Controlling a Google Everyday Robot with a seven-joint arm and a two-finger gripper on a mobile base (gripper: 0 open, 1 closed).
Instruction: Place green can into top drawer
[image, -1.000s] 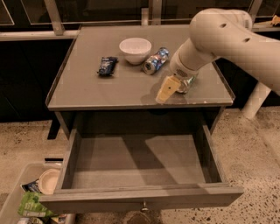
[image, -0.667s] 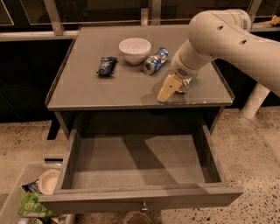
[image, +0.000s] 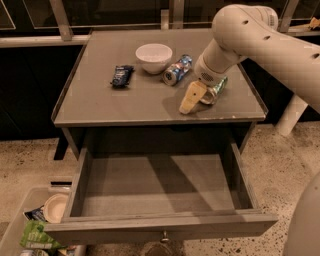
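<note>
Nearest, the drawer (image: 160, 223) stands pulled open. Behind it, at the right front of the cabinet top (image: 100, 102), the green can (image: 216, 90) lies on its side, green and silver, its long axis running near-left to far-right. The gripper (image: 198, 98) is right against it; it is open, not gripping. Farther back are a blue can (image: 177, 70) and a bowl (image: 153, 56).

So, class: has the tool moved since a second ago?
No. The tool is at the green can, as far right of the bowl as before.
</note>
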